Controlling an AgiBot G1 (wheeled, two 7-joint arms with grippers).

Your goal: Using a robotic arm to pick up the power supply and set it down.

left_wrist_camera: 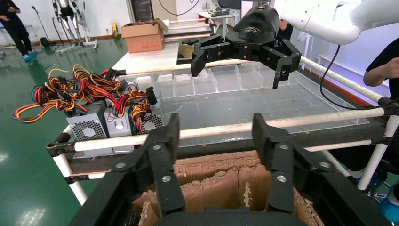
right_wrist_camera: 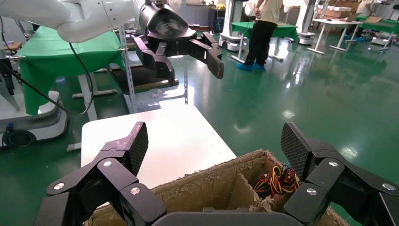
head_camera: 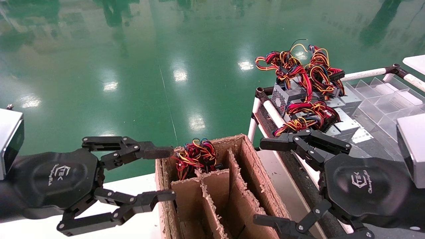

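- Nearest, the left gripper (head_camera: 167, 174) hangs with its jaws spread wide at the far-left corner of the cardboard carton (head_camera: 255, 186), and nothing is between them. The white tabletop (head_camera: 132, 189) lies under it.
- The right gripper (head_camera: 265, 181) also has its jaws spread wide and empty, over the carton's right wall and the rack edge.
- Between the two pairs of jaws, in the carton's far-left compartment, a wire bundle (head_camera: 196, 157) of red, yellow, black and blue sticks up. It touches the tip of the left upper jaw or lies just beside it; I cannot tell which. The box under it is hidden by the dividers, so I judge a unit stands there but cannot confirm.
- Beyond the right jaws, on the rack (head_camera: 265, 106) with white pipes, the power supplies (head_camera: 285, 94) stand close together, with their wires piled on top.
- Handling, as I judge: the grey metal box is stiff and rather heavy, with smooth sides that may slip. The wires are soft and will sag or catch. It is better to take hold across two flat opposite sides of the case, not on the cables or the vent face.
- Hard to see: how many units are on the rack, because wires cover them. The lower right jaw is cut off by the picture edge. The clear trays (head_camera: 382, 99) farther right seem empty, but the glare makes this uncertain.
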